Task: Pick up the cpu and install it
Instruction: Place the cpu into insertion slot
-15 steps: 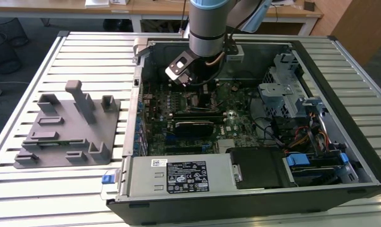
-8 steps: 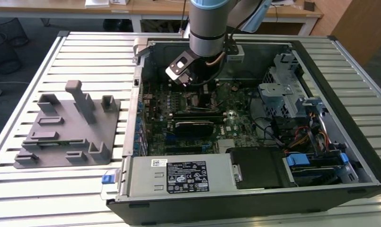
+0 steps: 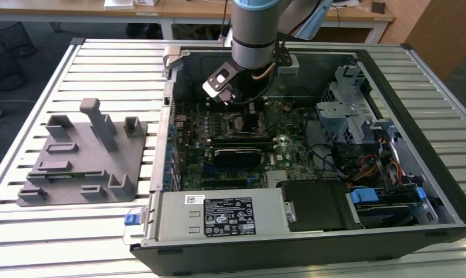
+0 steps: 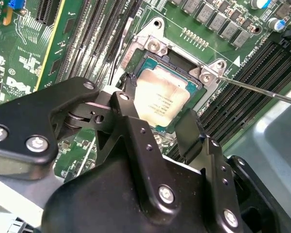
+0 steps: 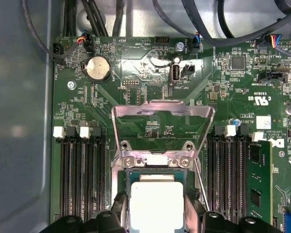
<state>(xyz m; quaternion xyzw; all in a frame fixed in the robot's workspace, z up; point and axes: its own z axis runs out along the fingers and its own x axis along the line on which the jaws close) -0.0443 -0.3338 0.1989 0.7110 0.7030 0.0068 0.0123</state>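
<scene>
Sitting square in the black socket frame (image 4: 177, 58) on the green motherboard (image 5: 150, 73) is the small flat silver-topped cpu (image 4: 160, 99) (image 5: 155, 204), there in both wrist views. The black claw (image 4: 158, 103) (image 5: 155, 216) straddles it from two opposite sides; whether it clamps the chip or stands just free, I can't tell. The shiny metal retention plate (image 5: 162, 106) is tipped up beside the socket, and the thin metal lever (image 4: 262, 90) stretches across the black memory slots (image 4: 262, 63). In the exterior view, the grey robot arm (image 3: 253, 35) reaches down into the open black computer case (image 3: 294, 255), lying on the slatted metal surface (image 3: 101, 69).
</scene>
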